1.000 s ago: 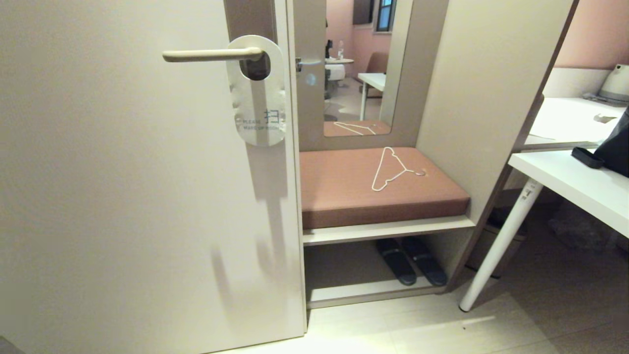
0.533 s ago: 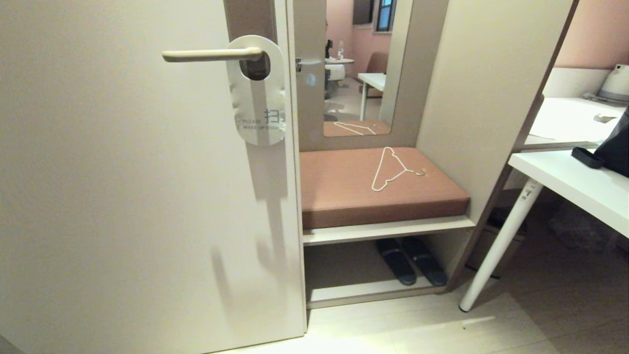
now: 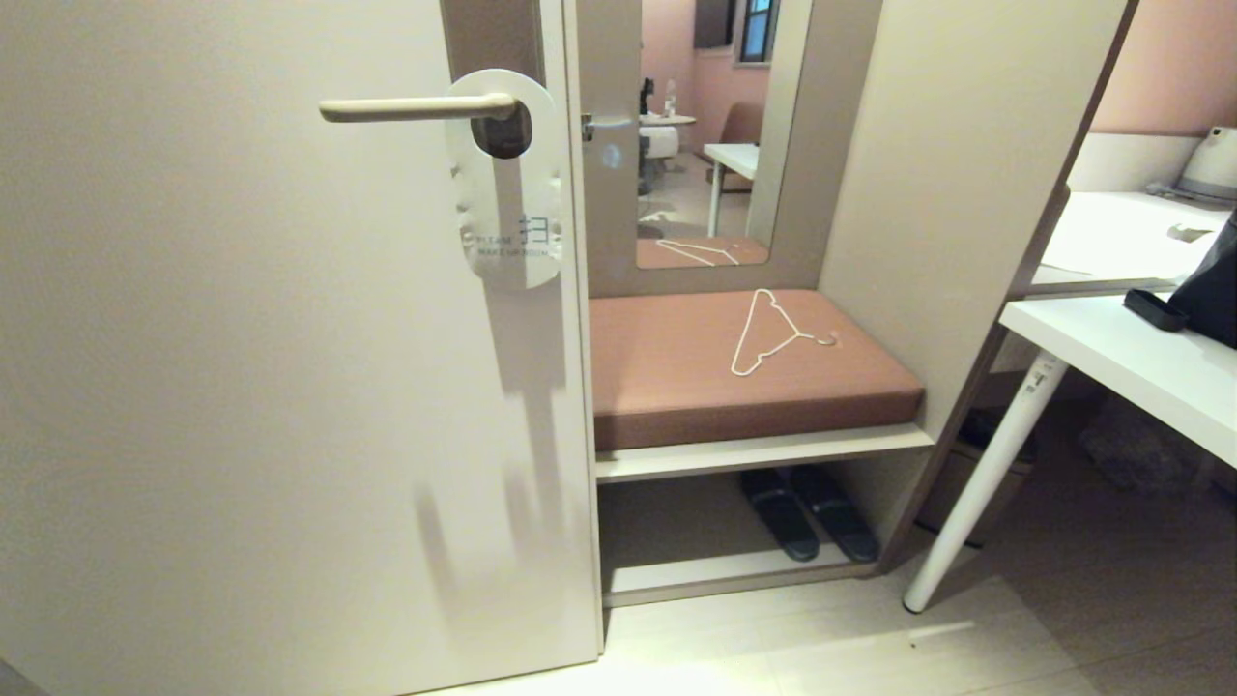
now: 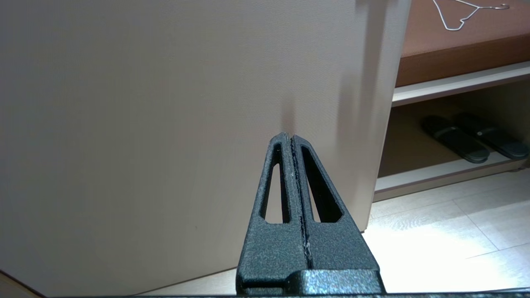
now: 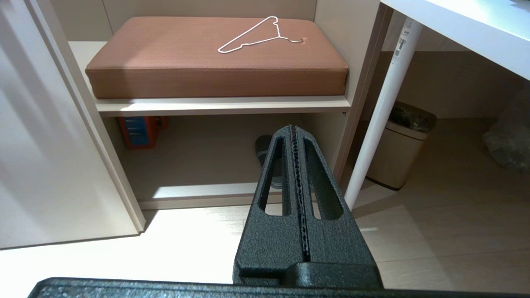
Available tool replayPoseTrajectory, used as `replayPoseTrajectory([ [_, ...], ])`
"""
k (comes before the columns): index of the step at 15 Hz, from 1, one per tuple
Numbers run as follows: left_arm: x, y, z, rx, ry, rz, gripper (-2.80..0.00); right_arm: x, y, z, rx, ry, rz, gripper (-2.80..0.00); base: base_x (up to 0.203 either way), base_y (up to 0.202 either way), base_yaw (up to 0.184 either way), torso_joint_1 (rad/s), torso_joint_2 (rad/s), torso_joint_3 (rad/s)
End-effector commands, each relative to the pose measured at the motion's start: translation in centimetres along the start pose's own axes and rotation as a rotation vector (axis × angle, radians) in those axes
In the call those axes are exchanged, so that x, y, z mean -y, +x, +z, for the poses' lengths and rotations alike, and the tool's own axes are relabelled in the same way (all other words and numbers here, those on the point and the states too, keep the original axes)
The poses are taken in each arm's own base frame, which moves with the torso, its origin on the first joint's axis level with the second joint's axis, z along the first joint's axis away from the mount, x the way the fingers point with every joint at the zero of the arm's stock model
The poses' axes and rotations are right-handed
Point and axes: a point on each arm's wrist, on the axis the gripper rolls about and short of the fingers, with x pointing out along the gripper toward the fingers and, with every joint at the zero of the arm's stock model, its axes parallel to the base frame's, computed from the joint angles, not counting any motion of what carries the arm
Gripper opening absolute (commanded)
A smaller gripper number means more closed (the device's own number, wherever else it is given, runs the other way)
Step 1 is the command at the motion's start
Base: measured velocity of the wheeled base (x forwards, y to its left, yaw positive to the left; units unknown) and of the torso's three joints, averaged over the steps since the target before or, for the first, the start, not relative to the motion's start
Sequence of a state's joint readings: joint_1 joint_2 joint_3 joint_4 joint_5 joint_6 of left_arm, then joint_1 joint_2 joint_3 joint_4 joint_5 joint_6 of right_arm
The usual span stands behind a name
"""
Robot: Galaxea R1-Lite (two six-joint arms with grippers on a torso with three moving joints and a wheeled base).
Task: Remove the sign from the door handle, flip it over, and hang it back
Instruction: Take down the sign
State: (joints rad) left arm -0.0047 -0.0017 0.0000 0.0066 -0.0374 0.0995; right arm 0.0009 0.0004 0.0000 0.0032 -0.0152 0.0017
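The sign (image 3: 506, 184) hangs by its large hole on the cream door handle (image 3: 416, 107), white face outward with blue "PLEASE MAKE UP ROOM" lettering near its lower end. The lever sticks out level to the left from a brown-grey plate (image 3: 491, 34) at the door's right edge. Neither arm shows in the head view. My left gripper (image 4: 291, 136) is shut and empty, low down, facing the lower part of the door (image 4: 165, 124). My right gripper (image 5: 293, 128) is shut and empty too, low before the bench's open shelf.
Right of the door, a bench with a brown cushion (image 3: 734, 372) carries a thin white wire hanger (image 3: 768, 333). Dark slippers (image 3: 807, 512) lie under it. A white desk (image 3: 1140, 372) with a slanted leg (image 3: 986, 478) stands at the right, a small bin (image 5: 399, 145) beside it.
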Motion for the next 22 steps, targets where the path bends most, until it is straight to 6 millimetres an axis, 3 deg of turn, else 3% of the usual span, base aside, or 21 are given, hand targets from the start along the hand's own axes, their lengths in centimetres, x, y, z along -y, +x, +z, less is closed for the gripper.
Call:
replayPoseTrajectory([
  [1,0.0,0.01,0.0,-0.002,-0.001,0.0,-2.8,0.0,0.0,0.0,0.001,0.0,0.001,-2.8,0.0,0.0,0.0,0.0,0.0,0.0],
  [22,-0.05,0.01,0.02,-0.001,-0.047,0.019,-2.8,0.0,0.0,0.0,0.001,0.0,0.0,-2.8,0.0,0.008,-0.001,0.0,0.0,0.0],
])
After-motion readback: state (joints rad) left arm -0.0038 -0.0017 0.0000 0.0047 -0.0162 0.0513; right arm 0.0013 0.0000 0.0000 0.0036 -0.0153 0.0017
